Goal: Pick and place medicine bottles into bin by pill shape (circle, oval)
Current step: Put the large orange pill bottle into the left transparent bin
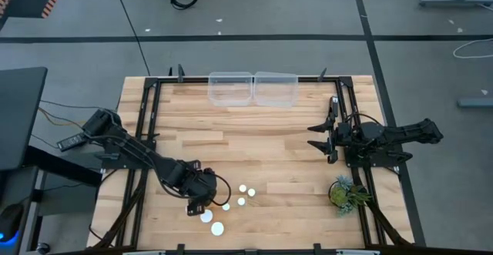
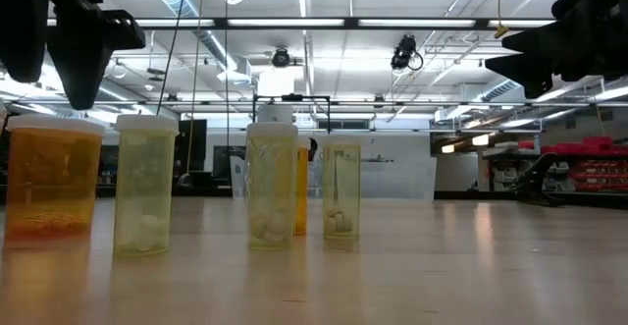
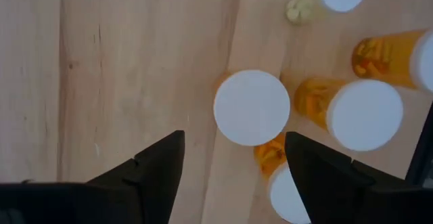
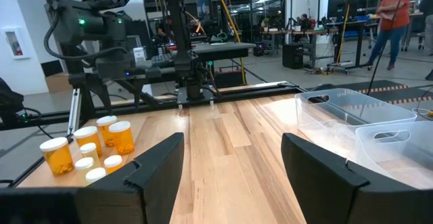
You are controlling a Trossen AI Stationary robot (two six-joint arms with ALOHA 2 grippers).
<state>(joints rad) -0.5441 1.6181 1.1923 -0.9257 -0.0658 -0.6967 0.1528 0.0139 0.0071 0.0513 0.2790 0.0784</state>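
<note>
Several orange medicine bottles with white caps [image 1: 243, 188] stand upright in a cluster near the table's front edge, left of centre; they also appear in the low view [image 2: 144, 183] and the right wrist view [image 4: 88, 149]. My left gripper [image 1: 196, 206] hangs open over the cluster's left side, pointing down. In its wrist view the gripper [image 3: 233, 163] has one bottle's white cap [image 3: 252, 107] below and between its fingers, untouched. My right gripper [image 1: 317, 135] waits open and level at the table's right side, holding nothing [image 4: 233, 176].
Two clear plastic bins [image 1: 229, 88] [image 1: 276, 88] stand side by side at the far edge, middle. A small green plant [image 1: 344, 193] sits at the front right. Bare wood lies between the bottles and the bins. People stand in the room beyond [image 4: 392, 14].
</note>
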